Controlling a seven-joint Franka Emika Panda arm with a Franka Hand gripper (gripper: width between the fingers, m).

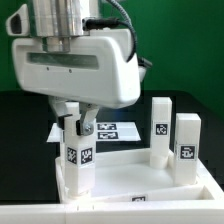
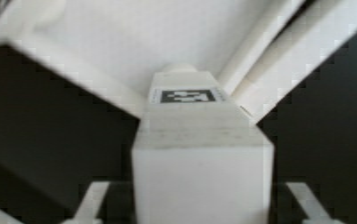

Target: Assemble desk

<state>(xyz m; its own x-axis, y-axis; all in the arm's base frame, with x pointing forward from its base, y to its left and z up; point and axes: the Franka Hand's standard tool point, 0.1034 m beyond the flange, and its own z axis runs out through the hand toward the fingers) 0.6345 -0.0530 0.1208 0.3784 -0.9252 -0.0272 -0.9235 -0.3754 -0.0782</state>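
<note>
Exterior view: gripper is clamped on a white leg, held upright, long axis vertical, over the near corner of the desk panel on that view's left; leg's lower end sits at the rim, can't tell if it's seated in the socket; two more legs stand upright at the view's right. Wrist view: fingers flank the leg; panel lies straight below, so I'd say the next move is to open the fingers and release the leg where it stands.
</note>
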